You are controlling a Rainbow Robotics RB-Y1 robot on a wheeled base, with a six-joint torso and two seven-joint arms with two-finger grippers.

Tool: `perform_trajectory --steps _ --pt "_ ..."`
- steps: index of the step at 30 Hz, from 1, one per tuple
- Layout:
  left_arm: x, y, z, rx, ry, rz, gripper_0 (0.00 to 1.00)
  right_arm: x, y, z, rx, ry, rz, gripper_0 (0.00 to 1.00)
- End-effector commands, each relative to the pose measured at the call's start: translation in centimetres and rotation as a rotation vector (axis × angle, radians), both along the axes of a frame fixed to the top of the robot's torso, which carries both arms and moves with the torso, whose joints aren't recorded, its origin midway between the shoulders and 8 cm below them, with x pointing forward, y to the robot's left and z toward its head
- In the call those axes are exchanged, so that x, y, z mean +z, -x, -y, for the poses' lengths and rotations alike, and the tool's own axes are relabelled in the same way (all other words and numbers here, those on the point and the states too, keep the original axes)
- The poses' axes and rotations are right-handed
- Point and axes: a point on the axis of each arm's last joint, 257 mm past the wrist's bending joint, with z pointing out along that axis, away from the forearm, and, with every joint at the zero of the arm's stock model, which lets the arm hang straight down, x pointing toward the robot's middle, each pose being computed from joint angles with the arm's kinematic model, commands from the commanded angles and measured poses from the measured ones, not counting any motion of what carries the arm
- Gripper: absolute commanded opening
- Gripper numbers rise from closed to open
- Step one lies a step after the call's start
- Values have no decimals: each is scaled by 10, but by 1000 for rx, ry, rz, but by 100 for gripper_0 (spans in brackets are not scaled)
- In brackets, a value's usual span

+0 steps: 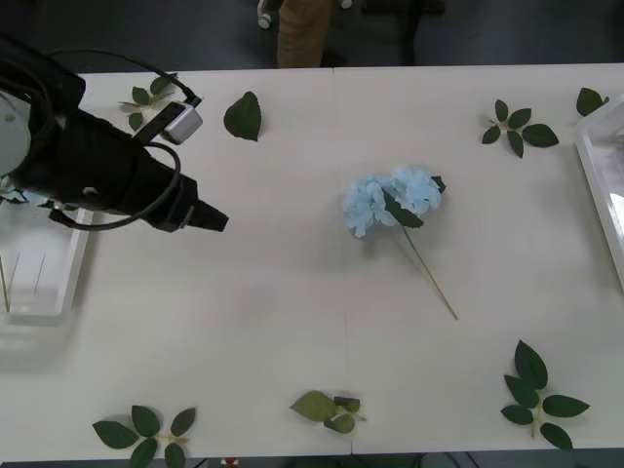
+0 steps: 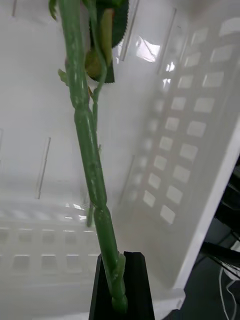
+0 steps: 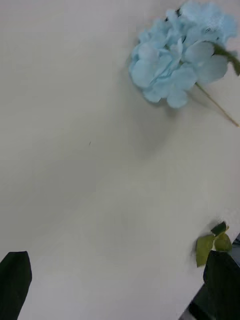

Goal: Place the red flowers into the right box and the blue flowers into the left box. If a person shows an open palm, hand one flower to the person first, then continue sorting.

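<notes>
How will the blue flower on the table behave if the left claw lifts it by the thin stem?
The blue flower will probably droop head-down: its fluffy head looks much bigger than its thin stem. It likely weighs little. The open left claw may find the stem slippery.

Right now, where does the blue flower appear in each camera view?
Front view: the blue flower lies at the table's middle, its stem pointing toward the robot.
Left wrist view: its head is at the upper right, far from the open left gripper.
Right wrist view: not in it.
Shared landmark: the yellow-green leaf sprig.
</notes>
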Motion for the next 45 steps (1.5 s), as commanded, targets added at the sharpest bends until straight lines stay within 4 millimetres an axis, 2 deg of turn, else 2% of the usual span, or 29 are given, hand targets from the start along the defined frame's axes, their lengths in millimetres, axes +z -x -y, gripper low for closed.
perform_trajectory --steps 1,3,5,8,10,12,15,16,18,19,20,21,22,23,26,29,34,35,36,38,39,40,45 --pt "37 -11 -25 115 -27 -54 100 10 -14 4 -102 -15 76 0" --pt "39 -11 -40 171 -55 -84 100 5 -18 2 -119 -21 90 2" --pt "36 -11 -51 218 -74 -111 100 3 -21 -1 -127 -34 105 16" --pt "26 -9 -65 300 -101 -167 100 2 -23 -3 -149 -58 121 48" --pt "22 -12 -68 335 -113 -172 100 4 -28 -11 -143 -88 136 64" --pt "20 -13 -66 331 -121 -166 100 5 -30 -17 -136 -118 142 68" --pt "20 -13 -63 326 -121 -161 100 8 -29 -35 -124 -200 127 68" --pt "20 -13 -63 326 -121 -161 100 8 -29 -35 -124 -200 127 68" --pt "19 -13 -65 331 -128 -162 100 18 -28 -77 -66 -298 79 68" --pt "19 -13 -66 334 -129 -163 100 19 -29 -88 -51 -310 69 68" --pt "19 -13 -66 334 -129 -163 100 19 -29 -88 -51 -310 69 68" --pt "16 -12 -67 341 -136 -173 100 21 -35 -121 -17 -337 51 69" --pt "16 -12 -67 341 -136 -173 100 21 -35 -121 -17 -337 51 69" --pt "8 -10 -67 350 -139 -186 100 21 -41 -154 17 -358 39 68" --pt "-10 -11 -68 378 -149 -188 100 15 -46 -204 48 -426 36 68" --pt "-22 -18 -67 400 -161 -159 100 1 -48 -253 63 -513 53 68" --pt "-20 -24 -68 405 -163 -135 100 -25 -39 -308 116 -585 115 68" --pt "-20 -24 -68 405 -163 -135 100 -25 -39 -308 116 -585 115 68" --pt "-20 -24 -68 403 -164 -135 100 -39 -31 -321 119 -603 113 68" --pt "-20 -24 -68 403 -165 -133 100 -44 -27 -327 130 -605 113 68" --pt "-20 -24 -69 403 -168 -131 100 -58 -19 -340 158 -606 109 68" --pt "-21 -24 -69 403 -169 -130 100 -65 -15 -344 167 -606 104 68" --pt "-17 -21 -60 361 -162 -121 100 -95 -13 -375 218 -624 146 68"
